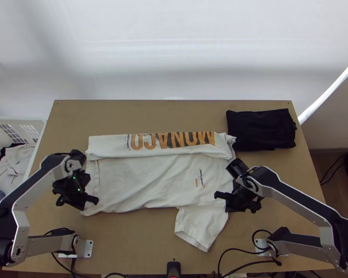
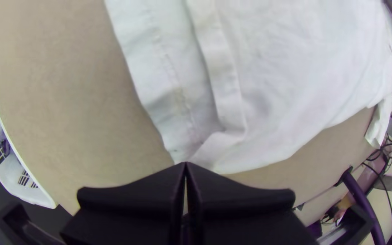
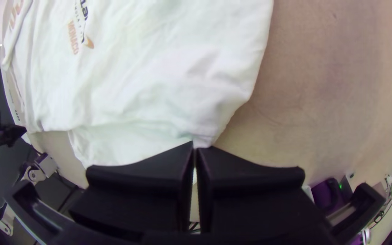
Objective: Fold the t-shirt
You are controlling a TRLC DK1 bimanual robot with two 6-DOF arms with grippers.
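T-shirt (image 1: 146, 180): As I read the top view with 12 o'clock at the far edge, it lies mid-tabletop (image 1: 127, 241), hem toward 9 and collar toward 3.
Far strip (image 1: 174, 141): 1 lengthwise fold, turned inward from 12 o'clock with its lettering up; I take that as the first of 2 side folds, there to narrow the body.
Left pincer (image 2: 185, 164): closed, tips on the hem corner at 8 o'clock, and I judge it has cloth pinched there.
Right pincer (image 3: 195, 146): closed too, tips at the shoulder edge at 4 o'clock, cloth apparently nipped between them.
Why these 2 spots: they sit at the ends of the near side, so I could carry that side evenly toward 12 without a sag.
Near sleeve (image 1: 202, 227): spread toward 5 o'clock, outside the line between my 2 grips; it should trail along, but may bunch or stick out, needing a tuck.
Black cloth (image 1: 262, 129): folded at 2 o'clock, apart from my work, probably parked as finished.
Basket (image 1: 16, 119): at 10 o'clock, holding loose laundry, likely the supply.
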